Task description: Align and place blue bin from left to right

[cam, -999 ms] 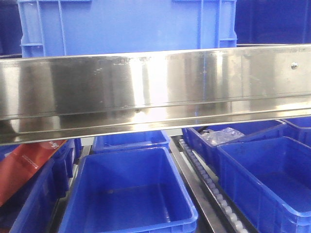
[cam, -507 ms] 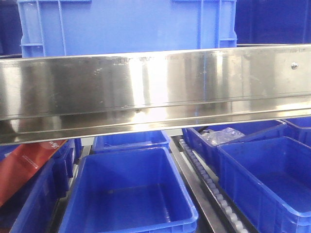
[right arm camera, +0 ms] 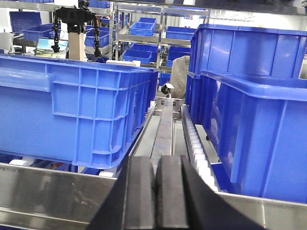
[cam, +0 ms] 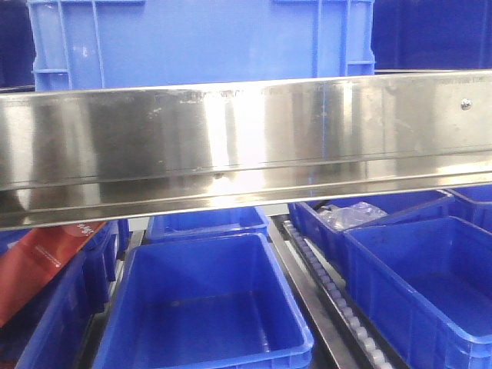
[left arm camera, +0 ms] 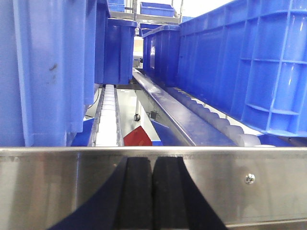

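The blue bin stands on the upper shelf behind a steel rail, its ribbed front wall facing me. The left wrist view has this bin to the right of my left gripper, whose black pads are pressed together with nothing between them. My right gripper is likewise shut and empty, with the bin on rollers to its left. Both grippers sit low at the rail's front edge, apart from the bin. Neither gripper shows in the front view.
Darker blue tubs fill the lower shelf, one holding clear bags, with a red packet at left. Another blue crate stands left of the left gripper. Stacked crates stand right of the right gripper. Roller tracks run back.
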